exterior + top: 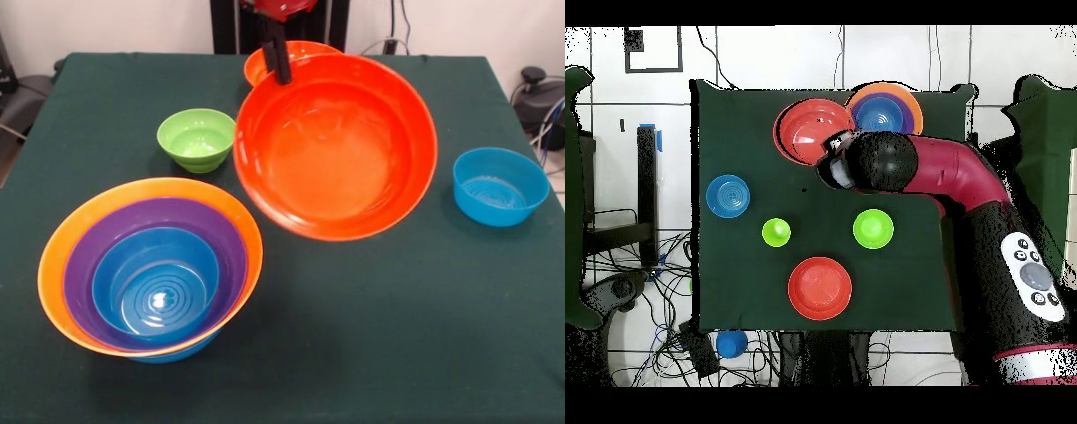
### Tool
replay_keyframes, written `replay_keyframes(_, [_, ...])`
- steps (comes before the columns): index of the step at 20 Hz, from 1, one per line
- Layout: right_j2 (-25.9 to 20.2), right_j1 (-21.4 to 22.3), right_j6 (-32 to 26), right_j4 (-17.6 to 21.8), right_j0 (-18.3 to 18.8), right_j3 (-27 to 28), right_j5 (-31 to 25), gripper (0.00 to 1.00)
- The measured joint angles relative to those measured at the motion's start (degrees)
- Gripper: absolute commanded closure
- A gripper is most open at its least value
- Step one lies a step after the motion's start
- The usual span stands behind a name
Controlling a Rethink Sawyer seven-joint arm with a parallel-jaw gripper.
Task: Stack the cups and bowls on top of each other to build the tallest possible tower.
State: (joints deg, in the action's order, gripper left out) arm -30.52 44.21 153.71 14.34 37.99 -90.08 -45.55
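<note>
The gripper (282, 76) is clamped on the far rim of a big red-orange bowl (335, 150), one black finger reaching down inside the wall. The bowl hangs clear of the table (388, 336), tipped so that its mouth faces the front camera. From above, this bowl (811, 130) sits just beside the tower (883, 110), their rims nearly meeting. The tower is an orange bowl holding a purple one and a blue one, with another blue edge peeking out underneath. The step in hand looks like carrying the held bowl across onto the tower. To do that well, the arm should lift enough that the hanging lower rim clears the tower's orange lip. It should then travel until the bowl's centre is over the inner blue bowl. The tilt needs levelling before descent, otherwise one edge may land first and shove the stack sideways. Since the held bowl looks about as wide as the tower's outer bowl, it will probably seat high on the lip, not deep inside. It should come down slowly and be let go only once it rests evenly. Further from the tower are the small lime-green bowl (196, 139), the cup (776, 232), a second red-orange bowl (820, 287) and, farthest, a lone blue bowl (500, 185).
</note>
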Motion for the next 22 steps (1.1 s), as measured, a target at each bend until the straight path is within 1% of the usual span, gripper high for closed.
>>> replay_keyframes(3, [-0.06,-0.71,0.0,1.28,0.39,1.25,0.0,1.0])
replay_keyframes(4, [-0.16,-1.18,0.0,2.28,0.82,2.08,0.01,1.0])
replay_keyframes(9, [-0.61,-1.68,0.0,3.93,1.74,3.39,0.04,1.0])
replay_keyframes(12, [-1.59,-2.17,-0.02,5.36,3.0,4.38,0.95,1.0])
replay_keyframes(16, [-2.66,-2.51,-0.2,6.96,4.86,5.07,3.22,1.0])
replay_keyframes(22, [-3.93,-4.08,-0.2,9.77,7.94,5.24,9.67,1.0])
